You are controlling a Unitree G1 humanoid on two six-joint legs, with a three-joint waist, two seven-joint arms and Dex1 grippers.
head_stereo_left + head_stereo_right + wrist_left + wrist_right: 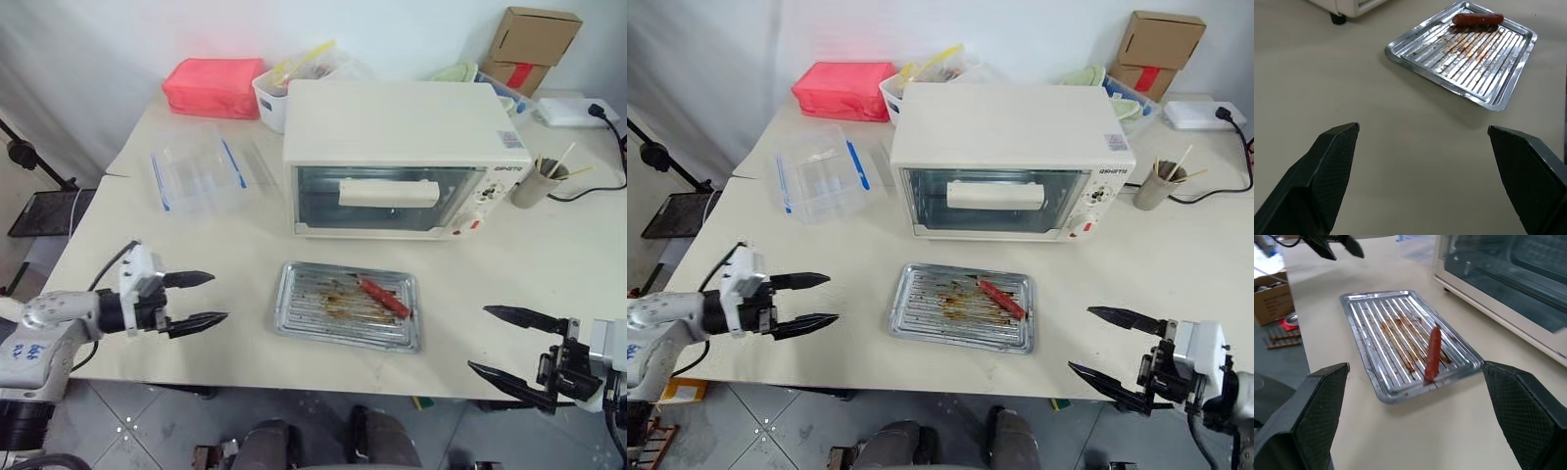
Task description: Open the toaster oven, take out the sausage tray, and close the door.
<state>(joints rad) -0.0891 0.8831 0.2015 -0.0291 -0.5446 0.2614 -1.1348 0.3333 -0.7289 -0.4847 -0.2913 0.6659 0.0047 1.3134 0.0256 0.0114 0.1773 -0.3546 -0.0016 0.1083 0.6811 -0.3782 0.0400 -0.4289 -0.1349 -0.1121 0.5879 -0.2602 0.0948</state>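
Two grippers flanking the sausage tray (347, 305), neither touching it: left gripper (201, 300) hovering over the bench (147, 362) near its front-left edge, fingers (186, 279) spread wide and empty; right gripper (509, 343) off the front-right corner, fingers (519, 315) likewise wide apart, holding nothing. Tray flat on the bench just in front of the toaster oven (402, 157), a strip of bare surface between them, one red sausage (384, 297) lying toward the tray's right end on the ridged, grease-stained bottom. Oven door (382, 199) shut, bar handle (389, 193) across the glass. Open bench on both sides of the tray, wide on the left, wider on the right up to a paper cup of sticks (539, 181) and a black cable (598, 186). Clear plastic container with blue clips (201, 171) left of the oven, red box (214, 86) and white bin (279, 98) behind it along the rear edge, cardboard boxes (529, 44) at the far right corner.
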